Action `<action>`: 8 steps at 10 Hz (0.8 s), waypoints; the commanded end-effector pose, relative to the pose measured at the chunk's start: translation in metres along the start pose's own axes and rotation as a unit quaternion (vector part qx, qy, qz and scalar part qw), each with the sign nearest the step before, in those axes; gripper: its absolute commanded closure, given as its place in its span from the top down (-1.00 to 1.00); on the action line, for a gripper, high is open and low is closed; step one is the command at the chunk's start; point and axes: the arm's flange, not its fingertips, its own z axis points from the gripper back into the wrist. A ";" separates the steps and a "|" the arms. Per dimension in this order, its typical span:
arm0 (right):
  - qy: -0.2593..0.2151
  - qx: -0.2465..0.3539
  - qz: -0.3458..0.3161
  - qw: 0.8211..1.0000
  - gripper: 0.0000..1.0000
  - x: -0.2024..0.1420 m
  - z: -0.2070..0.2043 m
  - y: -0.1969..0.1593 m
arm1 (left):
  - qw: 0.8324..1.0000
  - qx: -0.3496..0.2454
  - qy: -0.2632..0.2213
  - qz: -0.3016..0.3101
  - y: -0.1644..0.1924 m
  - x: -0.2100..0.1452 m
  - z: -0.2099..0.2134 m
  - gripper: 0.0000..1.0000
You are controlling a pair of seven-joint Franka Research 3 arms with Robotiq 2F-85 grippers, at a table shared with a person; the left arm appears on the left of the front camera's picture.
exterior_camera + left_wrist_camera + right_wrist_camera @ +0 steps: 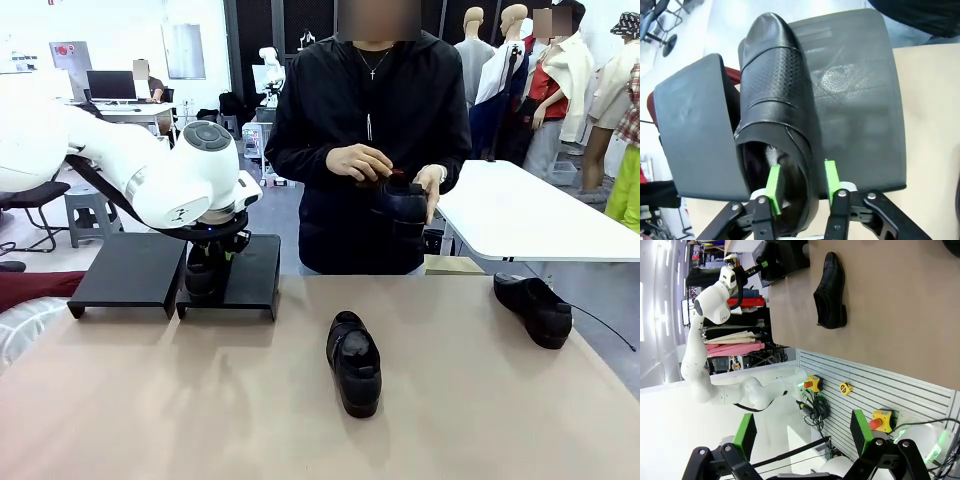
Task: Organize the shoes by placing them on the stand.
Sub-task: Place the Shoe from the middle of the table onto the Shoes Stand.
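My left gripper (207,272) hangs over the right platform of the black stand (250,285). In the left wrist view its green pads (774,182) straddle the side wall of a glossy black shoe (772,95), one inside the opening and one outside, with a gap, so it is open. That shoe lies along the platform's (855,100) edge. A second shoe (353,362) lies mid-table, also seen as the shoe (831,290) in the right wrist view. A third shoe (533,308) lies at the right. The person holds a fourth shoe (400,203) in both hands. My right gripper (801,435) is open and holds nothing.
The stand's left platform (125,270) is bare. A white table (530,215) stands behind at the right. A thin cable (605,328) trails off the table's right edge. Red cloth (35,285) lies left of the stand.
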 end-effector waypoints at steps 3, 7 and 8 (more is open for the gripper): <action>0.000 0.008 -0.006 1.000 1.00 0.000 0.002 0.006 | 0.999 0.010 -0.042 -0.001 0.006 -0.018 0.043 1.00; 0.000 0.008 -0.006 1.000 1.00 0.000 0.002 0.006 | 0.982 -0.151 0.053 -0.101 0.023 -0.103 0.182 1.00; 0.000 0.008 -0.006 1.000 1.00 0.000 0.002 0.006 | 0.973 -0.192 0.061 -0.111 0.040 -0.127 0.208 1.00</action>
